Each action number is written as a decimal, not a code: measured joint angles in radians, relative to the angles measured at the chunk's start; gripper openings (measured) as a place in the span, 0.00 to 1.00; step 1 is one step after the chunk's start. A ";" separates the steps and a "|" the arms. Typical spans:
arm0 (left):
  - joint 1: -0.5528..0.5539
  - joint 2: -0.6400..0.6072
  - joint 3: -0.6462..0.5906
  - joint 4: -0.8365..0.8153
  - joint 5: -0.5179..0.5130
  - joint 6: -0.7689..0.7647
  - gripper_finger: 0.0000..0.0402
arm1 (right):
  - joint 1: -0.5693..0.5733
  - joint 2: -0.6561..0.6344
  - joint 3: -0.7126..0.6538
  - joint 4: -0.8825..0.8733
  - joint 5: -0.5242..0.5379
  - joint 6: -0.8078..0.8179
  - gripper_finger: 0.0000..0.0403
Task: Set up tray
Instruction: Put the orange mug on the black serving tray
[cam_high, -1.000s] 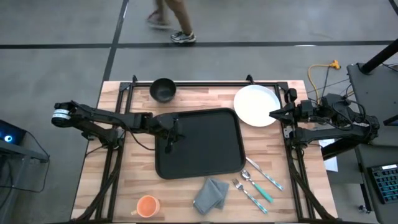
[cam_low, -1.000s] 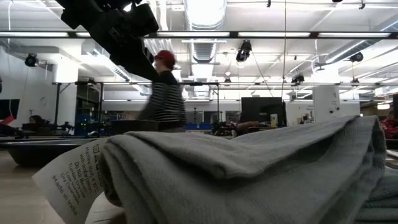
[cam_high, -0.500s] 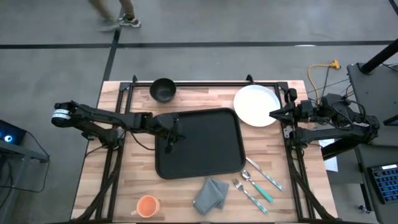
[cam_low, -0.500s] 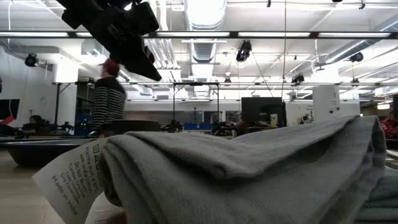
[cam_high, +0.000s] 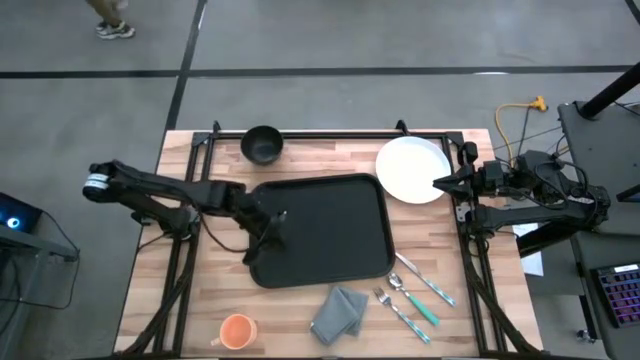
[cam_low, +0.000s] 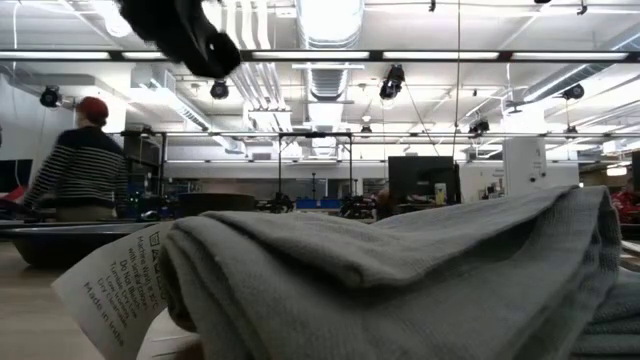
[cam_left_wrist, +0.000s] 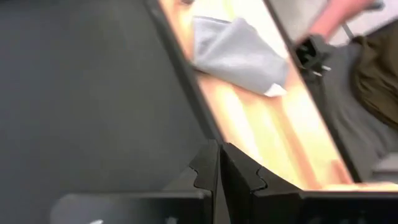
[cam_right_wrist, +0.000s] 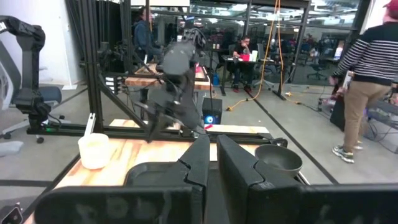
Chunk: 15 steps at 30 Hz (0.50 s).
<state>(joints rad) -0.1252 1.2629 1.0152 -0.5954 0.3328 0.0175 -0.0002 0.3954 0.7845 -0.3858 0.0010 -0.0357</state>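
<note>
Matte black plastic with rounded corners and a low raised rim, the tray (cam_high: 325, 230) lies flat on the pale wood-slat table (cam_high: 200, 300), directly beneath the left gripper (cam_high: 268, 232), whose fingers are pressed together, empty, near its left rim. The right gripper (cam_high: 440, 183), likewise closed on nothing, points at the smooth round white plate (cam_high: 412, 168). Only the low view reveals the soft ribbed weave and printed label of the grey cloth (cam_low: 400, 280), a small folded square from above.

Even, bright overhead light falls on the desk (cam_high: 200, 300) in the high view, with soft, short shadows under the arms. In the low view, ceiling strip lights (cam_low: 330, 20) glare white, and the grey cloth (cam_low: 400, 280) close to the lens is soft. The left wrist view is heavily blurred; the cloth (cam_left_wrist: 239, 56) there smears. The right wrist view is sharper.
</note>
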 joint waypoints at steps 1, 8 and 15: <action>-0.022 0.000 0.026 -0.037 0.000 -0.002 0.00 | 0.000 0.000 0.000 0.000 0.000 -0.001 0.06; -0.220 0.000 0.173 -0.207 -0.184 -0.030 0.00 | 0.000 0.000 0.000 0.000 0.000 0.001 0.06; -0.379 0.000 0.216 -0.242 -0.283 -0.174 0.00 | 0.000 0.000 0.000 0.000 0.000 0.000 0.06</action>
<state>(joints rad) -0.5046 1.2629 1.2309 -0.8370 0.0500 -0.1570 -0.0006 0.3954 0.7849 -0.3855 0.0010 -0.0357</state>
